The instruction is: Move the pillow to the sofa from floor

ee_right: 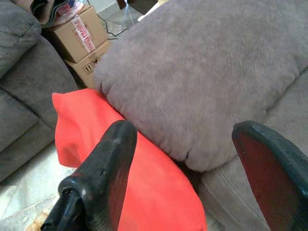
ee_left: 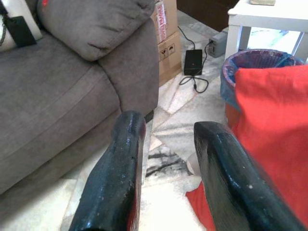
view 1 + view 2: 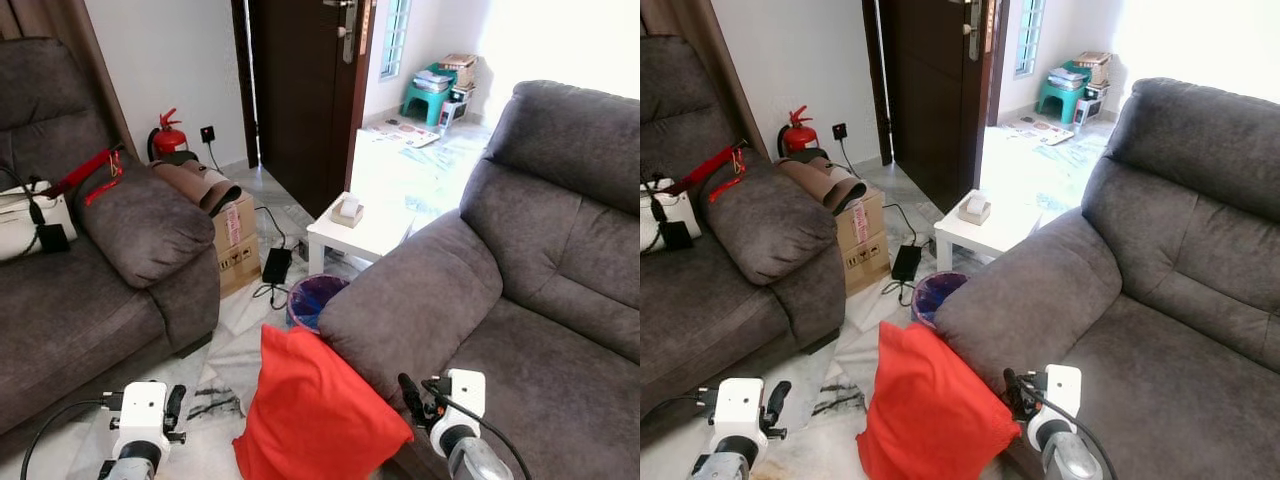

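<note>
Though floor-bound, plump red fabric pillow point(image 3: 315, 415)

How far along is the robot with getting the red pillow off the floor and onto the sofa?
Early on. Done: the robot stands at the red pillow, which leans upright on the floor against the sofa armrest. In hand: both open end effectors flank it without touching, the left end effector beside its edge, the right end effector above it near the armrest. Left: grasp the pillow, lift it and set it on the seat.
</note>
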Controlling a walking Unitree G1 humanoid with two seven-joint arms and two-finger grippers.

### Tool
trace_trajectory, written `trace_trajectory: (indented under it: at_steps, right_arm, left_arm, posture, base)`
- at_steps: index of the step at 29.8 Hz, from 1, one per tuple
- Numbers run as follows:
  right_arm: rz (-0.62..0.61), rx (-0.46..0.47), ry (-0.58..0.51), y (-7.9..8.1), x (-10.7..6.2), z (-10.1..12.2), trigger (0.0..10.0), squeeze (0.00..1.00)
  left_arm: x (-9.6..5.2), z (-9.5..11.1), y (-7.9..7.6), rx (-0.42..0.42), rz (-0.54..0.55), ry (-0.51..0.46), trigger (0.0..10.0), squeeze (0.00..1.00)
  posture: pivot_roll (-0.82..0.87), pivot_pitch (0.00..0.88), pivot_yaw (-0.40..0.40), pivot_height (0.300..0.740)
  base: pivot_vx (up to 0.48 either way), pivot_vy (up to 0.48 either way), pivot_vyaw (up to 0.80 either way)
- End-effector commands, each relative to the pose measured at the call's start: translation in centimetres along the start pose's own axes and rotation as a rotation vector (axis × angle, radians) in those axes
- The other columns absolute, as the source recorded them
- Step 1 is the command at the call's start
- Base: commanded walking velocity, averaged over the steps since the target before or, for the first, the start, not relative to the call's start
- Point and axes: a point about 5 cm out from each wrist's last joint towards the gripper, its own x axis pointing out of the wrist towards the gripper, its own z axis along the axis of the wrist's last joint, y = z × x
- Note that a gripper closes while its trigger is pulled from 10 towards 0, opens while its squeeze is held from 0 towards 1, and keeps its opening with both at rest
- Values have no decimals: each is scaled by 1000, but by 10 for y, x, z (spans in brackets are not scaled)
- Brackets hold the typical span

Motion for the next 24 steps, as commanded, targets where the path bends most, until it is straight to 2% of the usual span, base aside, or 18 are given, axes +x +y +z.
trace_trajectory:
  at_steps: [1, 5, 7, 9, 24]
  right_arm:
    - [-7, 5, 17, 0, 0, -2, 10000, 0]
    - [12, 0, 34, 5, 3, -1, 10000, 0]
    - [15, -8, 35, 6, 3, -1, 10000, 0]
    - [12, -8, 32, 5, 3, 0, 10000, 0]
    - [1, 11, 19, 9, 6, 3, 10000, 0]
  left_arm:
    - [1, -1, 5, -17, 31, 16, 10000, 0]
    - [1, -1, 5, -2, 30, 15, 10000, 0]
    - [1, -3, 4, -42, 39, 36, 10000, 0]
    - [1, -3, 4, -46, 45, 31, 10000, 0]
    - [1, -5, 12, -27, 43, 50, 10000, 0]
  posture:
    - [180, 9, -15, 665]
    - [179, 13, -20, 665]
    - [187, 16, -26, 656]
    - [192, 17, -28, 656]
    - [192, 12, -13, 656]
  base:
    - [0, 0, 0]
    - [0, 0, 0]
    - [0, 0, 0]
    - [0, 0, 0]
    - [0, 0, 0]
